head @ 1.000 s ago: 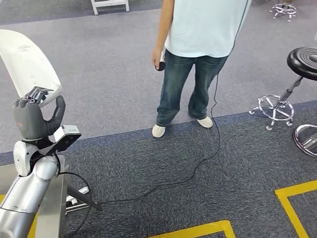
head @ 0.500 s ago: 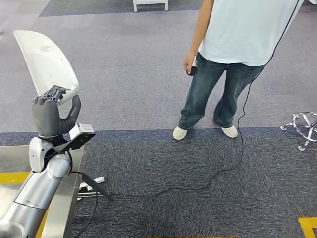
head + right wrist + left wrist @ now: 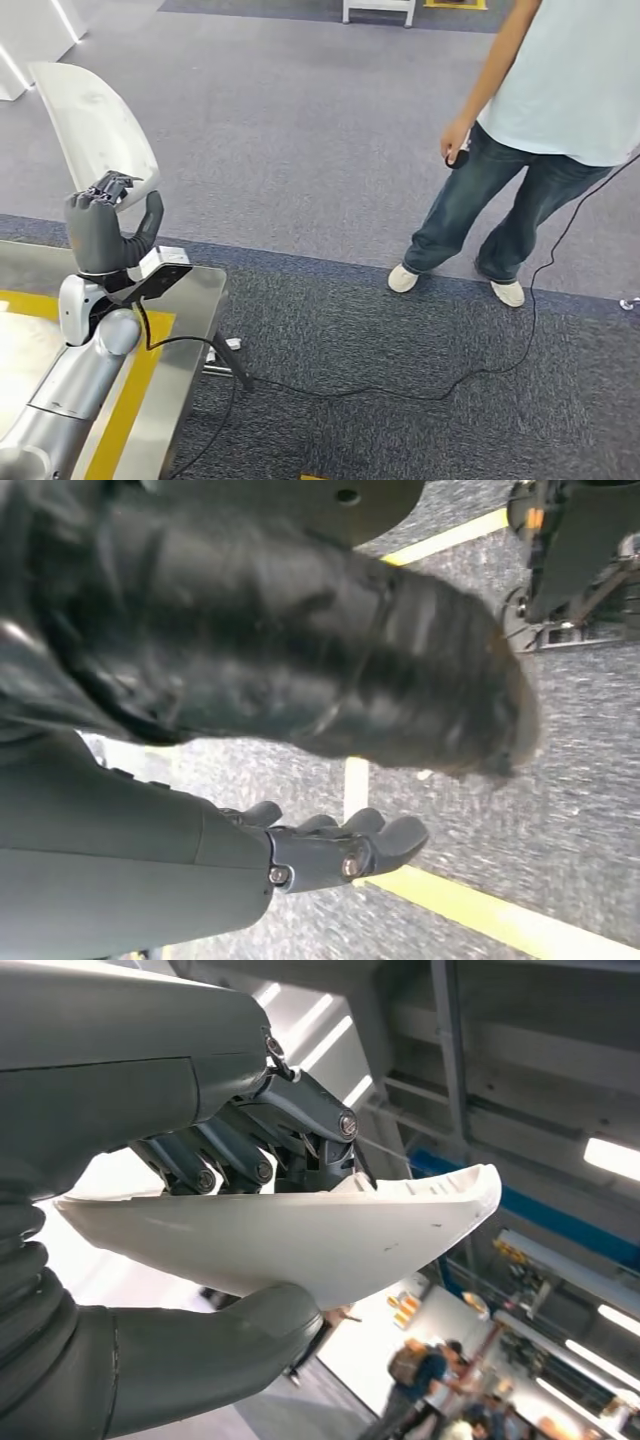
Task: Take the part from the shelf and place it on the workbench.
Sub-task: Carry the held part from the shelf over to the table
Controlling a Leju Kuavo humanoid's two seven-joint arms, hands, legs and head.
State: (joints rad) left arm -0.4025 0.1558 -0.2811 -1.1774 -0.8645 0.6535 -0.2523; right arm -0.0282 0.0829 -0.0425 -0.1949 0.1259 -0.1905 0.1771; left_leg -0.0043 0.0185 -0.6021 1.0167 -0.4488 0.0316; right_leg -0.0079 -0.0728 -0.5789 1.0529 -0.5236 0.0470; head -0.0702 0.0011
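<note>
The part (image 3: 90, 120) is a long, curved white plastic panel, standing up from my left hand (image 3: 102, 235) at the left of the head view. That hand grips the panel's lower end, thumb on one face and fingers on the other. Up close in the left wrist view, the white part (image 3: 302, 1240) is clamped between the thick thumb and the darker fingers (image 3: 249, 1155). The steel workbench (image 3: 189, 330) with a yellow stripe lies below and beside the left arm. My right hand (image 3: 340, 845) hangs over the carpet, fingers stretched out and holding nothing.
A person (image 3: 528, 130) in jeans stands on the carpet to the right, holding a small dark controller. A black cable (image 3: 423, 385) trails across the floor towards the workbench's leg. White panels (image 3: 30, 40) lean at the far left.
The camera has swung left: the person and cable slid right in the picture and more of the workbench came into view. My left hand still holds the white part.
</note>
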